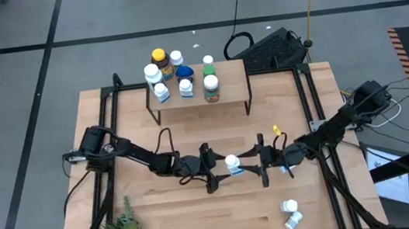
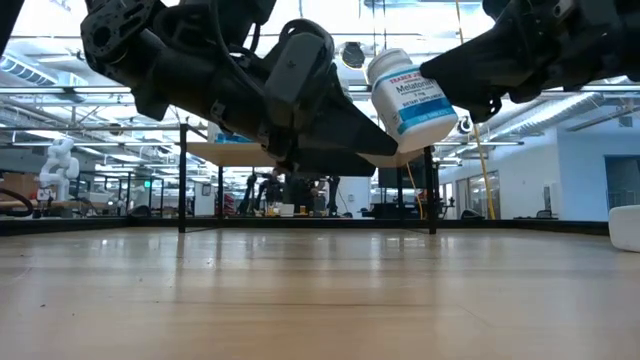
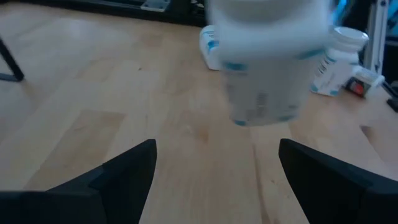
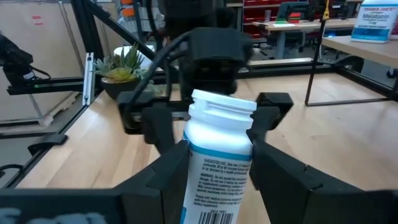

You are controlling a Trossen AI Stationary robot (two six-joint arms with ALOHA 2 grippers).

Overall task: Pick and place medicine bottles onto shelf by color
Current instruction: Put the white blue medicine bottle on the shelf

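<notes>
At the middle of the desk (image 1: 200, 209) the two arms meet nose to nose above the wood; the right end effector (image 1: 261, 160) is clenched on a white medicine bottle (image 1: 232, 163) with a blue label, gripping its body so that the capped end sticks out towards the other arm and the bottle hangs tilted, clear of the desk, as the low view shows; the left end effector (image 1: 212, 167) faces it with its fingers spread wide below the bottle, holding nothing, which reads as a handover set up so that the arm nearer the shelf's left side can take the bottle; the free lower end is what makes such a second grip possible. The shelf (image 1: 232, 84) stands at the far edge, already carrying a cluster of bottles (image 1: 176, 75) on its left and middle part, the amber yellow-capped one (image 1: 159, 60) at the back left and a green-capped one (image 1: 208, 69) to the right of the blue one; two more white bottles (image 1: 291, 213) wait at the near right of the desk, one upright and one on its side; a small potted plant (image 1: 123, 228) sits at the near left, out of the way.
</notes>
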